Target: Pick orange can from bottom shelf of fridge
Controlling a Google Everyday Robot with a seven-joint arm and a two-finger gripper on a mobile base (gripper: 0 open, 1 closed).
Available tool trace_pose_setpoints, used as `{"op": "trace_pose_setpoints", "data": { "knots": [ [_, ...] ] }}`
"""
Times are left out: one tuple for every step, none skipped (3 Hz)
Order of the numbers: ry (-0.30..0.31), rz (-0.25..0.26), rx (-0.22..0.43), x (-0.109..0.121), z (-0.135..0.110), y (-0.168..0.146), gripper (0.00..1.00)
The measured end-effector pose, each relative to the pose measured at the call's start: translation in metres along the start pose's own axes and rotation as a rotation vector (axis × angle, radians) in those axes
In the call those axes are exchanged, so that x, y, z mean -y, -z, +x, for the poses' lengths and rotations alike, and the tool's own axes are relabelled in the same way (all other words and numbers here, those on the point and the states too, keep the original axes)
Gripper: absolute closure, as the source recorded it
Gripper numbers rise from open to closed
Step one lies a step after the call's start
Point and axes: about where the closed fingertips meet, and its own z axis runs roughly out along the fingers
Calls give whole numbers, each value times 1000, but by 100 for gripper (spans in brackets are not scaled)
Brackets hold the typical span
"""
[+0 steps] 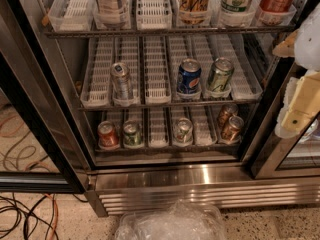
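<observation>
Camera view: fridge [200,176] stands open, steel body, louvred base along the bottom, black-framed door [30,119] swung out at left. Bottom shelf [159,129] is the lowest wire rack, with white ribbed lanes.

Orange can [233,128] stands upright at the front of the rightmost lane on that shelf, silver lid toward the camera, near the fridge's right wall. A second copper can [227,112] stands right behind it in the same lane (touching or just apart, cannot tell).

Same shelf going left: a pale can [182,130] in a middle lane, then a green can [132,133] and a red can [107,134] in neighbouring left lanes, all at the front edge.

Rack above: blue Pepsi can [189,76], a green-silver can [220,74] just beside it on the right, a grey can [120,80] further left. Top rack holds bottles [235,1] and cans, cut off by the frame.

Gripper [299,111] shows at the right edge, cream and white, outside the fridge in front of the right door frame. It is above and to the right of the orange can, well apart from it. Wide or narrow: cannot tell.

On the floor, cables [20,209] lie at left and crumpled clear plastic [172,223] sits at bottom centre, in front of the base.
</observation>
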Motion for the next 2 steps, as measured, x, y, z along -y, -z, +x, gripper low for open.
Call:
{"op": "trace_pose_setpoints", "data": {
  "knots": [
    [0, 0, 0, 0, 0, 0, 0],
    [-23, 22, 23, -1, -1, -7, 0]
  ]
}}
